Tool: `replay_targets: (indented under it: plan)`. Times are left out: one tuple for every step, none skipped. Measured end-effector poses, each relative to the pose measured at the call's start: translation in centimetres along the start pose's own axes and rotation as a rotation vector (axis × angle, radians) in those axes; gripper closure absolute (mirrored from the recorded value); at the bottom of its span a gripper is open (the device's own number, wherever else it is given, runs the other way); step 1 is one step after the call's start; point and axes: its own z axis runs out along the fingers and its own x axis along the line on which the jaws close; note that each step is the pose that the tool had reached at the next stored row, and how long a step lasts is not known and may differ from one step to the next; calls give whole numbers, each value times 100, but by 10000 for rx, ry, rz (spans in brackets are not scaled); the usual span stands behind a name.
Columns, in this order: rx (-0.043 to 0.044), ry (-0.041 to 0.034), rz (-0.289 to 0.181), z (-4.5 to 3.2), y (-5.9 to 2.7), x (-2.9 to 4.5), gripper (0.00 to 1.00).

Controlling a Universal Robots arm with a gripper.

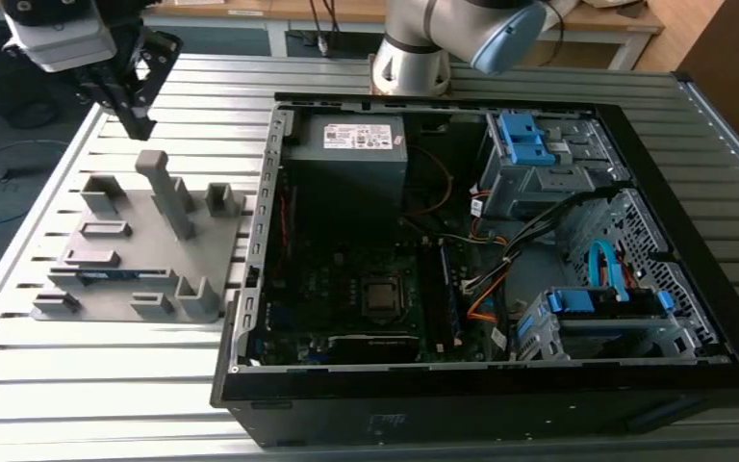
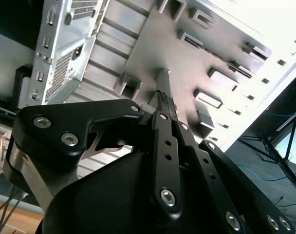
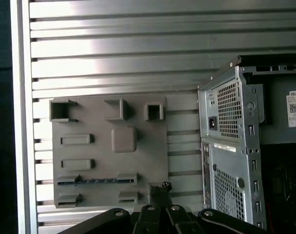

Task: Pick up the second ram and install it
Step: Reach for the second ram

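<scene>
Gripper [image 1: 139,125] hangs high over the gray tray [image 1: 222,260], clear of every block on it and touching nothing. Its fingers are pressed together to one narrow tip and carry nothing, shown closest in the second wrist view [image 2: 162,97]. The tip also shows in the first wrist view [image 3: 160,187]. The ram [image 1: 126,276] is on the tray, standing on edge in a slot between two small blocks [image 3: 126,178]. It sits in the second row from the tray's near edge as the exterior view sees it. In the first wrist view it reads as a thin blue line [image 3: 97,181], with its top edge free and open air above. A tall post [image 1: 170,192] rises mid-tray, between the gripper and the ram row in the exterior view. It is the highest thing on the tray; from above it is a square cap [image 3: 123,139]. The open case [image 1: 262,241] stands beside the tray on the exterior view's right, its wall running along the tray's edge. The first wrist view shows a narrow strip of bare slats between the tray [image 3: 157,161] and the case [image 3: 231,146]. The slatted table [image 1: 216,87] has free room past the tray's far edge and on the side away from the case. The case's top side is open, with boards and cables exposed inside.
</scene>
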Motion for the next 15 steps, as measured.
replay_targets:
  plan:
    - [1, 1, 1, 5, -7, 34, 90]
    - [1, 0, 2, 14, -15, 60, 90]
    - [0, 0, 1, 24, -23, 83, 90]
    - [1, 1, 1, 36, -33, 102, 90]
    - [0, 0, 1, 51, -43, 124, 90]
    - [1, 1, 1, 69, -55, 137, 90]
    - [-1, 0, 0, 87, -66, 149, 90]
    - [0, 0, 0, 104, -77, 160, 90]
    - [0, 1, 0, 121, -90, 171, 90]
    - [0, 1, 0, 138, -104, 184, 90]
    - [0, 0, 2, 155, -116, 202, 90]
    - [1, 0, 1, 171, -125, 224, 90]
    - [2, 1, 0, 189, -133, 256, 90]
    - [1, 1, 0, 206, -141, 286, 90]
    - [1, 0, 0, 223, -148, 316, 90]
